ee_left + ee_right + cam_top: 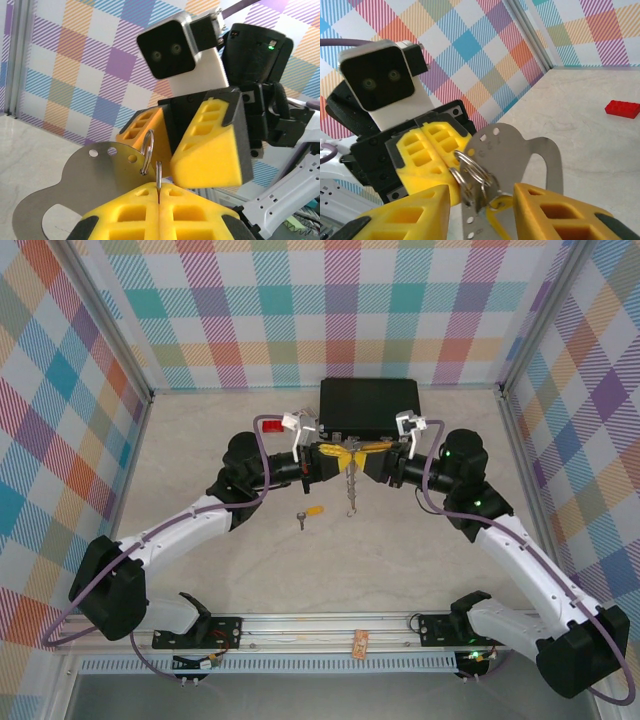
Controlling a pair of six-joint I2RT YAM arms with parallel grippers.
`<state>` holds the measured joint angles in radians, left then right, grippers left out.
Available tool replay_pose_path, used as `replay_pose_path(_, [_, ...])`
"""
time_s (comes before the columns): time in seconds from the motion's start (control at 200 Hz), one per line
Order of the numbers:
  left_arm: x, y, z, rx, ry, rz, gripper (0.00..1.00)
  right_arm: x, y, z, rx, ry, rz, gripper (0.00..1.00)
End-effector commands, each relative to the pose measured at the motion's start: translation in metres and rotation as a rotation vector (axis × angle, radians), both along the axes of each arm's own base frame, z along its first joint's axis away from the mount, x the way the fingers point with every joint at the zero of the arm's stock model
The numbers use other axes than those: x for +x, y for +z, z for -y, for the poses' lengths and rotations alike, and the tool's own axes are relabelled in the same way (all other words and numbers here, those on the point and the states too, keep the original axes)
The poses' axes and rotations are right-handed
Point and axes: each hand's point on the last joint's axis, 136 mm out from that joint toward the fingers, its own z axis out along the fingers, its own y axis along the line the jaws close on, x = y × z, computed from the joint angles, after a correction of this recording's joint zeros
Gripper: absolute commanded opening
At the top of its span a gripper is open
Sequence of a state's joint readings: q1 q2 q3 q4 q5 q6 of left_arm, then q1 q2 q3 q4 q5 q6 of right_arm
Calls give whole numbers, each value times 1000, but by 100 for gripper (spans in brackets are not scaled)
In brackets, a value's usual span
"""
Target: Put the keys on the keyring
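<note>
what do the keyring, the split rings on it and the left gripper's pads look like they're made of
Keyring: thin steel-like sheet, dull brushed grey, with punched holes. Split rings: bright metal wire, shown by sharp glints. Left gripper's pads: matt yellow moulded plastic or rubber with ribbed pockets; the look leaves open which.

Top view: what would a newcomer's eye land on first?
Dead centre, two sets of yellow pads sit nose to nose. The left pincer is shut on the keyring, and the right pincer straddles its rings with fingers apart. A thin chain dangles below them, and an orange-headed key lies loose on the table just below-left of the chain.
</note>
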<state>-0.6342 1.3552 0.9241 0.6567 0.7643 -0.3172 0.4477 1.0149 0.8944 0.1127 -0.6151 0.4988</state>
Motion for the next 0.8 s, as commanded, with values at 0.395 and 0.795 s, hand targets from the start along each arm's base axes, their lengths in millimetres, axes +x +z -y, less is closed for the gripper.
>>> replay_pose_path(0.395, [-1,11,-5,-24,37,52,0,-18,21,-4,88,105,7,34])
replay_pose_path(0.795, [-5,17,-9,-34,39,60,0,-5,2,-6,63,69,-38,34])
